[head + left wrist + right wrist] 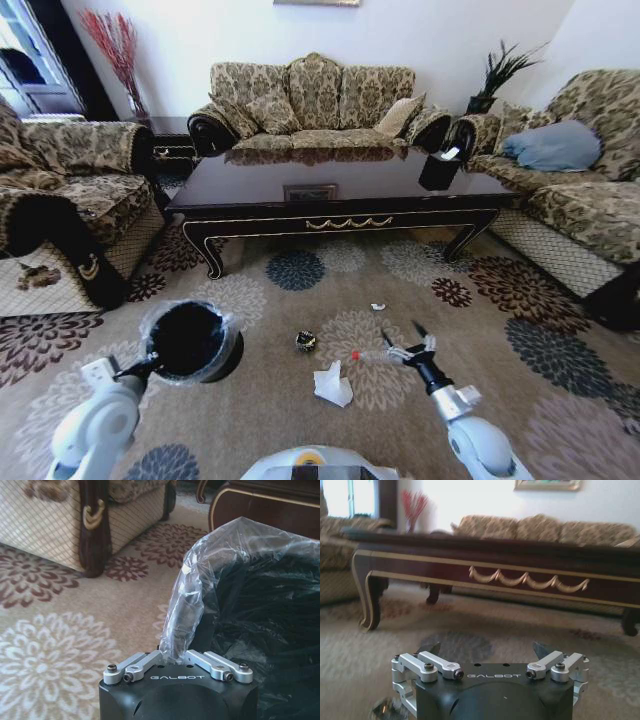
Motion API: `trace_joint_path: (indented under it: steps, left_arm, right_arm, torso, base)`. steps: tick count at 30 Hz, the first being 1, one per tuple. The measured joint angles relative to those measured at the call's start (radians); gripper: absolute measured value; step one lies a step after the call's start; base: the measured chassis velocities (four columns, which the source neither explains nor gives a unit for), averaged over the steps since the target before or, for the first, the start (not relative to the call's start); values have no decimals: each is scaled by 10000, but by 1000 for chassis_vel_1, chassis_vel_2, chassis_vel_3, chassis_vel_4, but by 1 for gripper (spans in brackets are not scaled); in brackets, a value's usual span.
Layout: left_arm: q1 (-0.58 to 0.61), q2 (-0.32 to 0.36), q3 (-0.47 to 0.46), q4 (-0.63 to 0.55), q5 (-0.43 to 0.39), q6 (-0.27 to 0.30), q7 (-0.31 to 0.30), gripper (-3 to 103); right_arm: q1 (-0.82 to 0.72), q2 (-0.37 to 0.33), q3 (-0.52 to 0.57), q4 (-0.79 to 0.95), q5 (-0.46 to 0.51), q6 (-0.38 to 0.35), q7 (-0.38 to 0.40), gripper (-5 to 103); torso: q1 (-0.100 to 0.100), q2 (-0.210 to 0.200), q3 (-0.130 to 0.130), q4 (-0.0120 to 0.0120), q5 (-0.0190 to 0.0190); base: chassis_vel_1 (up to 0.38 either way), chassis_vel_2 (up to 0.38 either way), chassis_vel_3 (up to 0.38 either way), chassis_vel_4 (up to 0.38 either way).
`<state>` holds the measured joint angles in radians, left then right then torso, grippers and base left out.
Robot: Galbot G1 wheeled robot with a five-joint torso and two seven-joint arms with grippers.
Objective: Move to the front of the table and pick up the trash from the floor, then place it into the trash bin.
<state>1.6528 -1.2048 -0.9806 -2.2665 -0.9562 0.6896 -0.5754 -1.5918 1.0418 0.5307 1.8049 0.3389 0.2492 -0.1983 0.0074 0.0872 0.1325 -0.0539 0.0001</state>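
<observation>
Before me stood one long low coffee table of dark glossy wood [300,185], with a gold scroll ornament on its front apron and curved legs. Around it I counted three patterned beige-and-brown sofas: one behind the table [315,100], one at my left [60,195] and one at my right [580,180]. All of it stood on one carpet with big flower medallions [300,270].

On the carpet at my left was one small round black trash bin lined with a clear crinkly plastic bag [188,340]. My left gripper [176,652] was clenched on its rim, the plastic bag pressed between the fingers.

I counted four pieces of trash on the floor. One crumpled white paper [332,385] lay near the middle, in front of my body. One clear plastic bottle with a red cap [372,355] lay just beside my right gripper [405,335], whose jaws were spread wide apart and held nothing. One small dark round lump [306,341] lay between the bin and the bottle. One tiny white scrap [378,307] lay nearer to the table.

On the table's right end stood one small black box with white tissue [440,168].

The word "GALBOT" could be read on both grippers, in the wrist views.
</observation>
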Motion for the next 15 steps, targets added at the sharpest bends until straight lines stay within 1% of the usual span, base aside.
trace_joint_path:
  steps: [1,2,5,10,11,13,15]
  left_arm:
    - [181,-30,-160,-179,-46,3,-5,2]
    - [181,-30,-160,-179,-46,3,-5,2]
    - [638,-180,-396,-626,-68,4,-26,2]
    - [1021,-365,-498,-948,-41,4,-34,2]
    - [1171,-427,-545,-1026,-8,4,-47,2]
    - [1214,-442,-561,-1046,8,4,-50,2]
    - [1352,-493,-602,-1104,81,4,-54,2]
  right_arm:
    - [274,-151,-165,-395,-235,-107,-84,100]
    - [274,-151,-165,-395,-235,-107,-84,100]
    - [1231,-531,-619,-1737,-870,-338,-124,100]
    - [2099,-888,-1110,-3048,-1036,-394,-194,100]
    - [2460,-1064,-1344,-3536,-1051,-393,-439,100]
    - [2581,-1120,-1422,-3676,-1069,-382,-529,100]
    - [3198,-1348,-1890,-4272,-1267,-163,-936,100]
  torso:
    - [0,0,0,3,0]
    - [0,0,0,3,0]
    - [0,0,0,5,2]
    - [0,0,0,3,1]
    - [0,0,0,1,-1]
    - [0,0,1,1,-1]
    - [0,0,0,1,1]
  base:
    - [0,0,0,0]
    - [0,0,0,0]
    - [0,0,0,0]
    - [0,0,0,0]
    - [0,0,0,0]
    - [0,0,0,0]
    - [0,0,0,0]
